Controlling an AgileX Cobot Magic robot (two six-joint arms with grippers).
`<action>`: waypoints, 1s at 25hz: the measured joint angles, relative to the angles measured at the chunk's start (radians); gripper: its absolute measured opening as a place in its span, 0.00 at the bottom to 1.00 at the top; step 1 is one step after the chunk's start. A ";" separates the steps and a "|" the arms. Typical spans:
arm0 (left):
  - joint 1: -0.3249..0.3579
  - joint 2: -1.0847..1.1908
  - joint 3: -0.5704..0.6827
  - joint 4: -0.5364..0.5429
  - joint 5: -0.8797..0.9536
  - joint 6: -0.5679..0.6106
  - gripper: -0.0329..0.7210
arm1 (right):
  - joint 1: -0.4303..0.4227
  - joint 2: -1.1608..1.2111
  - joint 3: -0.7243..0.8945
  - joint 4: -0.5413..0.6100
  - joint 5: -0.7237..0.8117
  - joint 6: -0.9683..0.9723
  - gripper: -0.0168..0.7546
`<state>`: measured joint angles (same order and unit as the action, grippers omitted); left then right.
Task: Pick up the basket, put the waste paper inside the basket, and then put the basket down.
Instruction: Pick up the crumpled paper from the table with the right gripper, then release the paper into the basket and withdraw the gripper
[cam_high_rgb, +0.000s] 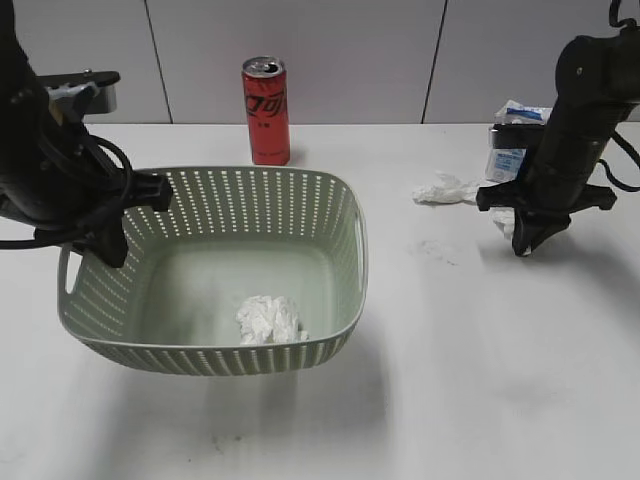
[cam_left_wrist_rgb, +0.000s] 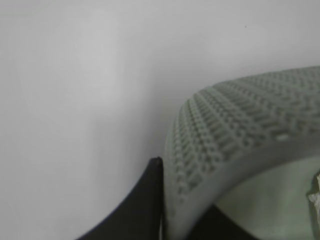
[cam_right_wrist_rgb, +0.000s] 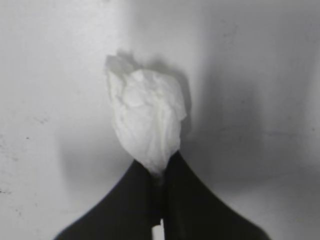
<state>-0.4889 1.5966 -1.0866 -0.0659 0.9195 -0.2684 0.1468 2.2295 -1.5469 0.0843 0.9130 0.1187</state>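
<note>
**1 wad in, 1 in the jaws, 1 left on the table**

1 crumpled wad (cam_high_rgb: 270, 320) already lies on the floor of the basket (cam_high_rgb: 340, 195), toward its near wall. I have the left gripper (cam_left_wrist_rgb: 162, 200) clamped on the basket's left rim, a finger on each side of the wall, and the basket sits tilted, its left side raised and its right end low; I cannot tell whether that end touches the table (cam_high_rgb: 450, 400).

Well to the right of the basket, my right gripper (cam_right_wrist_rgb: 159, 172) is pinched together on the tail of a second wad (cam_right_wrist_rgb: 145, 122), low over the table. A third wad (cam_high_rgb: 445, 188) lies on the table between the basket and that gripper, in front of a white-and-blue carton (cam_high_rgb: 512, 135). A red can (cam_high_rgb: 266, 110) stands just behind the basket's far rim.

I judge we are mid-task, on the second piece of waste paper. Next I need to lift the right arm clear of the table, carry the wad left over the basket's right rim, and spread the jaws above the open floor while the left arm holds steady
</note>
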 joint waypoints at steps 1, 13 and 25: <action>0.000 0.000 0.000 0.000 0.000 0.000 0.05 | 0.005 -0.005 0.000 0.000 0.003 -0.018 0.01; 0.000 0.000 0.000 -0.001 0.010 0.000 0.05 | 0.265 -0.507 0.004 0.226 0.049 -0.302 0.01; 0.000 0.000 0.000 -0.002 0.057 0.000 0.05 | 0.598 -0.518 0.004 0.341 0.057 -0.373 0.05</action>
<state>-0.4889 1.5966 -1.0866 -0.0679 0.9768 -0.2684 0.7447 1.7113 -1.5428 0.4254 0.9702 -0.2546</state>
